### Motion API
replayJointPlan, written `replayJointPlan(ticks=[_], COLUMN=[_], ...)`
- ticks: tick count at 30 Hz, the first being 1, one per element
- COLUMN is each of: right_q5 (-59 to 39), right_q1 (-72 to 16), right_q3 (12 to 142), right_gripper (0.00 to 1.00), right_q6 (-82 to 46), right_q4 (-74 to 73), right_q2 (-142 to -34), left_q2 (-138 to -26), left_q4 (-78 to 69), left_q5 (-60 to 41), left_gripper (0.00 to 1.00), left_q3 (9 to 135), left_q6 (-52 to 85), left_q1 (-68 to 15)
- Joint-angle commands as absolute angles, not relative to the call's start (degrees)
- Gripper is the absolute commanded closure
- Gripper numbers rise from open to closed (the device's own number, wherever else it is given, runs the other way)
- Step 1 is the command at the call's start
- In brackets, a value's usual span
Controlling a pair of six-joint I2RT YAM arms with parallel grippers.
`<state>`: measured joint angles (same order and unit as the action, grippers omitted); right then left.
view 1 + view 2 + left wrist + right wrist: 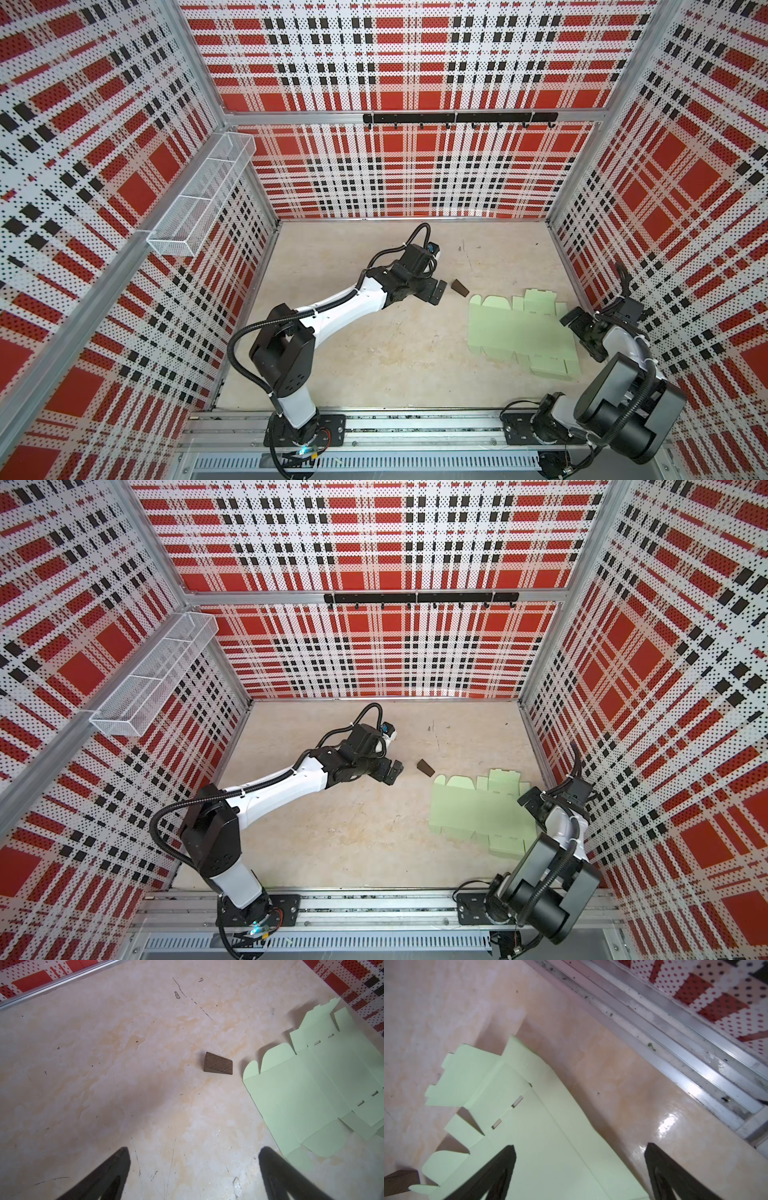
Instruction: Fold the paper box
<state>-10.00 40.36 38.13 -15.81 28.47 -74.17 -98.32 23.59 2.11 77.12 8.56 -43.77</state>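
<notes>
The paper box (519, 328) is lying unfolded and flat on the right side of the counter (374, 332), with its right edge running close to the plaid side wall and leaving only a narrow strip of bare surface beside the metal rail. Left of the sheet, a broad stretch of counter is sitting open toward the left arm. A small dark brown wedge (460, 287) is resting just beside the sheet's far left corner, apart from it.

The sheet is showing as pale mint-green card, with rounded flaps along its left end, stepped tabs on its far and near sides, score lines, and small slots cut along the folds.

The left pincer (438, 292) is hanging spread wide and gripping nothing, pointing at the wedge. The right pincer (582, 334) is also gaping wide and empty over the sheet's right edge. In the right wrist view, one finger is lying over the card and one over bare counter.
</notes>
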Motion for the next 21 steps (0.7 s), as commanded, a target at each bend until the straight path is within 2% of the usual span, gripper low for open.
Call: replayJointPlan(ticks=[1, 6, 13, 21], right_q5=[-9.4, -13.3, -24.3, -27.4], right_q1=[41.3, 41.9, 41.8, 38.6], right_q3=[38.5, 38.7, 38.1, 36.8], right_gripper=[0.00, 0.02, 0.18, 0.25], right_q6=[-15.2, -15.0, -15.1, -16.6], right_q4=[28.7, 27.9, 25.4, 23.6], right_q2=[-77.2, -80.2, -83.3, -83.1], left_q2=[-96.2, -97.5, -98.3, -98.3], left_q4=[22.5, 23.2, 24.9, 25.7], left_q5=[2.3, 2.2, 2.1, 5.4], left_gripper=[0.01, 0.01, 0.01, 0.01], left_q3=[76.5, 78.1, 80.3, 81.4], left_q6=[9.3, 9.1, 8.5, 6.1], left_q1=[-43.7, -44.6, -45.0, -45.3])
